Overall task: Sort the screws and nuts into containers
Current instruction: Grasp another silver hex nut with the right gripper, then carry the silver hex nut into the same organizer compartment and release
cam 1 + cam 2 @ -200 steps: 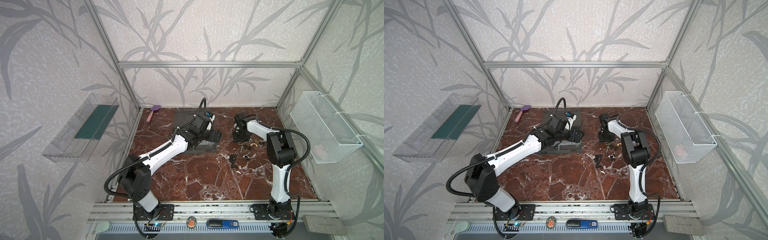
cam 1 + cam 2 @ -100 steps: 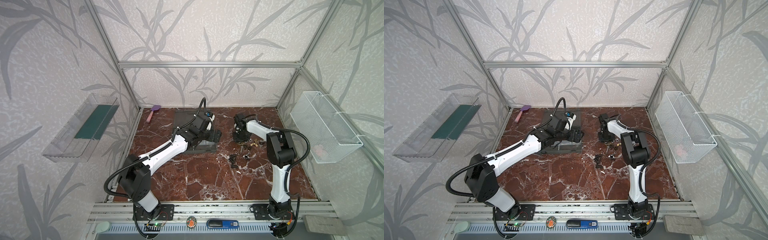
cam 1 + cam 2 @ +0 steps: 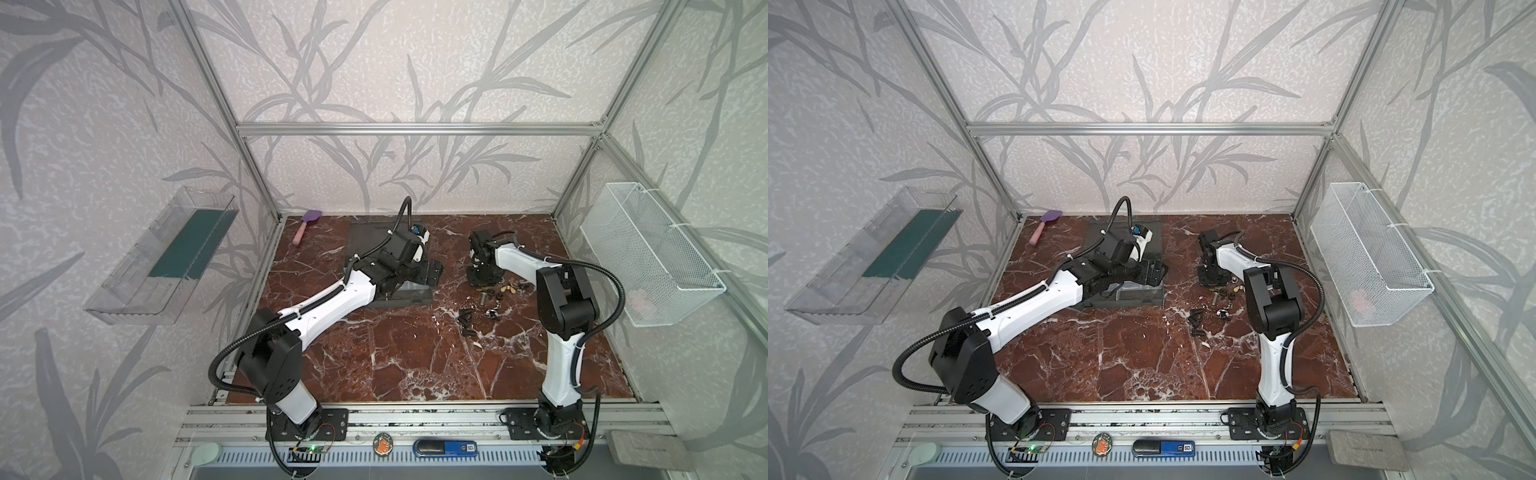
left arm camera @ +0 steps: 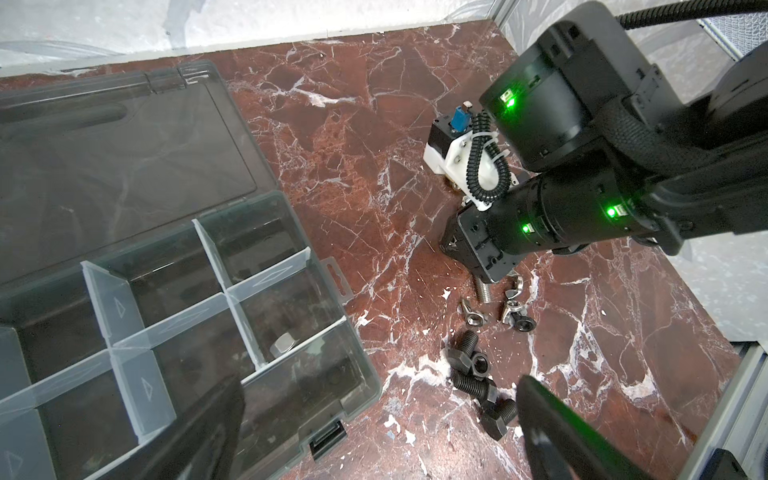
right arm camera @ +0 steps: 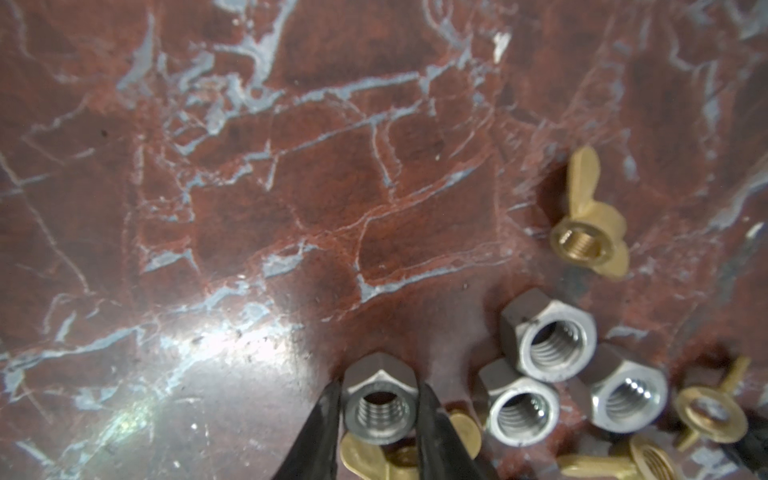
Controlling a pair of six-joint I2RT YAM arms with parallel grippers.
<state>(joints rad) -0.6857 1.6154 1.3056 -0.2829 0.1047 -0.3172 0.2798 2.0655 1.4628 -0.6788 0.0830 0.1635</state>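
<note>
On marble (image 5: 249, 208), right hand (image 5: 377, 397) pinches a bore-up hex nut (image 5: 380, 411); left hand (image 4: 380, 388) gapes empty.

Silver hex nuts (image 5: 548, 336), brass wing nuts (image 5: 588, 224) and black screws (image 4: 463, 353) are scattered at three o'clock of the open grey divided case (image 4: 351, 328); one hex nut (image 5: 380, 409), hole upward, is pinched by the right gripper (image 5: 378, 392).

Left arm (image 3: 332, 297) and right arm (image 3: 521, 266) share white shells with black joint housings. Black ribbed cables (image 3: 621, 293) loop off each; green lights (image 4: 611, 212) dot the right arm's black wrist.
</note>
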